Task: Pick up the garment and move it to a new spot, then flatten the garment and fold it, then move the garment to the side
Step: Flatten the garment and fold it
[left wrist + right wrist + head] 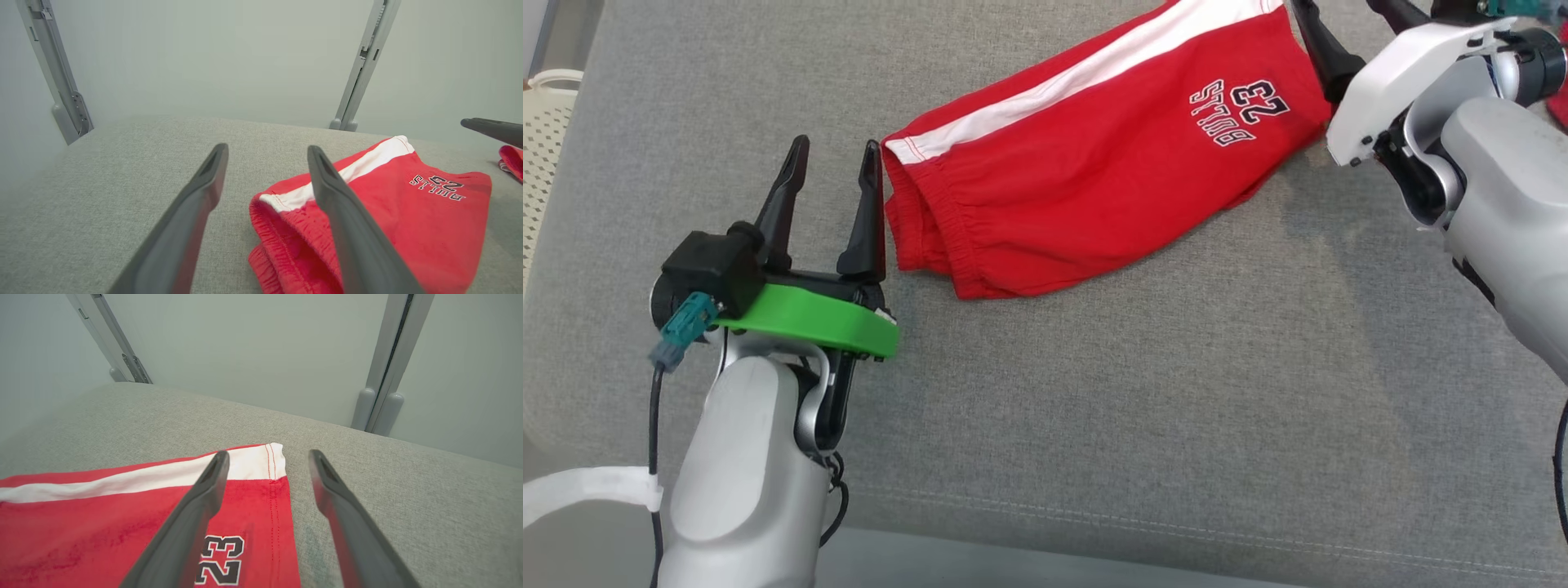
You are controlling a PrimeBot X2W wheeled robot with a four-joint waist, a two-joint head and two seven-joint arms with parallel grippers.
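Garment flat on grey cushion

left gripper: long black fingers, green wrist plate, teal connector, black cable | left forearm: silver-grey shell, white strap | right gripper: dark fingers, white wrist plate, grey forearm

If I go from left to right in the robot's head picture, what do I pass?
First the white basket, then the left hand, then the red shorts, then the right hand.
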